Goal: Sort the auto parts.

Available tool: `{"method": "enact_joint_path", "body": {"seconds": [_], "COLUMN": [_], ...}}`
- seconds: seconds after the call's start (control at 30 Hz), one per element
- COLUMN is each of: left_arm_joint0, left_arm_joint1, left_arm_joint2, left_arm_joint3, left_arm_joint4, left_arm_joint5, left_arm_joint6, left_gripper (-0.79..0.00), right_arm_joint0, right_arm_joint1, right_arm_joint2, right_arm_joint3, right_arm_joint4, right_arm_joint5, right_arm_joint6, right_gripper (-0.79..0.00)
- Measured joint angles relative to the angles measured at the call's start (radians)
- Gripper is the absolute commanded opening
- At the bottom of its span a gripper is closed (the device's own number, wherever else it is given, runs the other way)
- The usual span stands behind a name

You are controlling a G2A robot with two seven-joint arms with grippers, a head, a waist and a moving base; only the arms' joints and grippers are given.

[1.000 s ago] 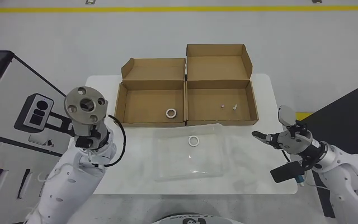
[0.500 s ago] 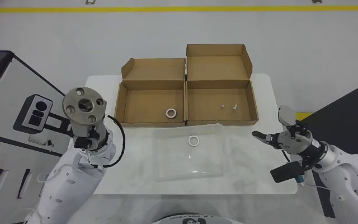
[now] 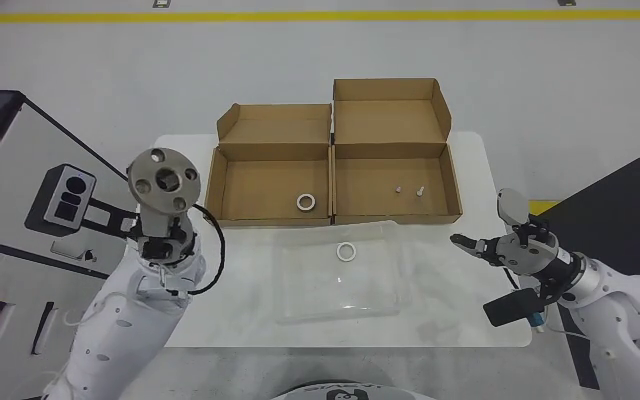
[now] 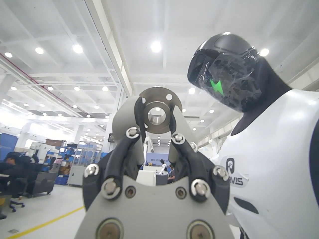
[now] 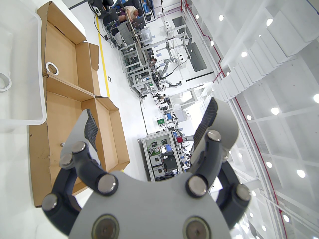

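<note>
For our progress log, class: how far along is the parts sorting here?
Done: a ring lies in the left box, two small parts in the right box. In hand: the left claw is shut on a flange, held up. Left: a second ring in the tray; the right claw is open, empty.

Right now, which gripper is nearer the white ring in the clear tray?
Right. The right gripper sits open to the ring's right, past the tray; the left gripper, gripping a metal flange, is raised farther left.
</note>
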Motion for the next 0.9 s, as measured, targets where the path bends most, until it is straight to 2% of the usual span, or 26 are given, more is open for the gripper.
{"method": "enact_joint_path", "body": {"seconds": [0.17,0.3,0.53,0.73,0.9], "left_arm_joint0": [-0.016,-0.034,-0.060,-0.121,-0.208], "left_arm_joint1": [0.000,0.003,0.000,-0.004,-0.013], "left_arm_joint2": [-0.049,-0.091,-0.146,-0.148,-0.119], "left_arm_joint3": [0.030,0.039,0.066,0.092,0.141], "left_arm_joint4": [-0.020,0.009,0.037,0.045,0.087], "left_arm_joint5": [0.086,0.113,0.174,0.230,0.251], "left_arm_joint6": [-0.134,-0.235,-0.336,-0.439,-0.486], "left_gripper": [-0.785,-0.785,-0.785,-0.785,-0.785], "right_arm_joint0": [0.000,0.000,0.000,0.000,0.000], "right_arm_joint1": [0.000,0.000,0.000,0.000,0.000], "right_arm_joint2": [0.000,0.000,0.000,0.000,0.000], "right_arm_joint3": [0.000,0.000,0.000,0.000,0.000], "right_arm_joint4": [0.000,0.000,0.000,0.000,0.000], "right_arm_joint5": [0.000,0.000,0.000,0.000,0.000], "right_arm_joint6": [0.000,0.000,0.000,0.000,0.000], "right_gripper": [0.000,0.000,0.000,0.000,0.000]}}
